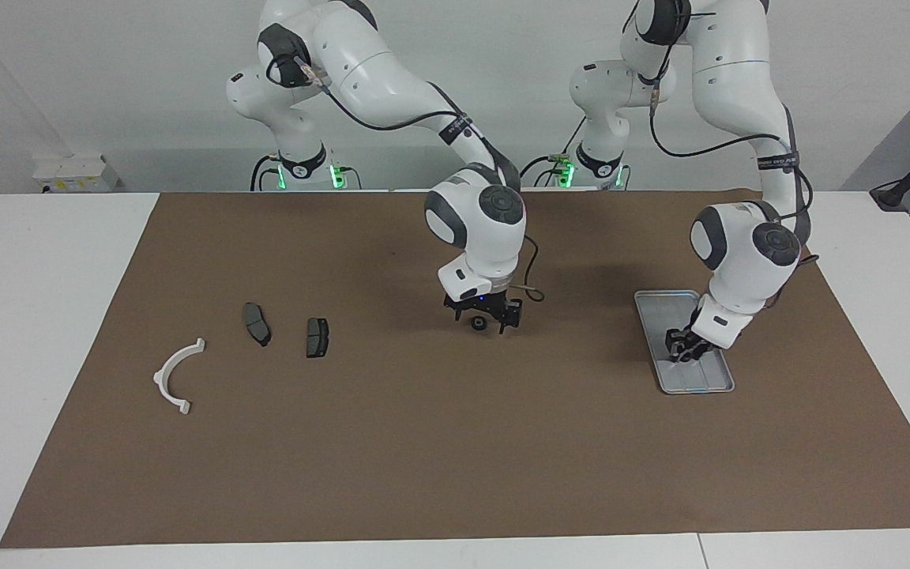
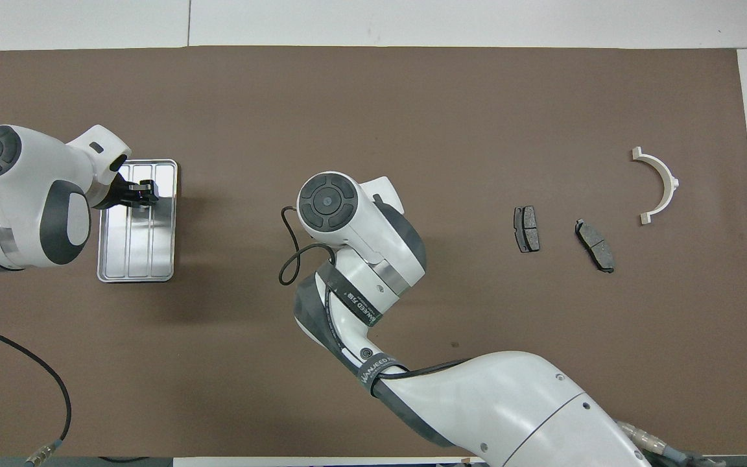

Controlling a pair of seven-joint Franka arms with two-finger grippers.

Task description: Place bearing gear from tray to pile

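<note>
At the left gripper: lowered into the tray, fingertips down at the ribbed floor about midway along its length, wrist leaning in from the left arm's end of the table. Jaws half open and closing, but cannot tell whether anything is between them; too dark and too crowded between the fingers, in the overhead view as well. Around it, only bare ridged metal of the tray, lying on the brown mat with its long side running away from the robots. Next, at the right gripper: down at the mat near the middle of the table, pointing straight down, jaws spread wide, one finger on either side of the bearing gear with a small gap at each side, so apparently not yet pinching it. Hidden in the overhead view under the right arm's own wrist. Bearing gear itself: small, dark and round, flat on the mat, well apart from the tray and equally well apart from the pile. Toward the right arm's end: two dark grey plates near each other, not touching, then the white half-ring bracket, farther from the robots than both. Under everything, the white table.
</note>
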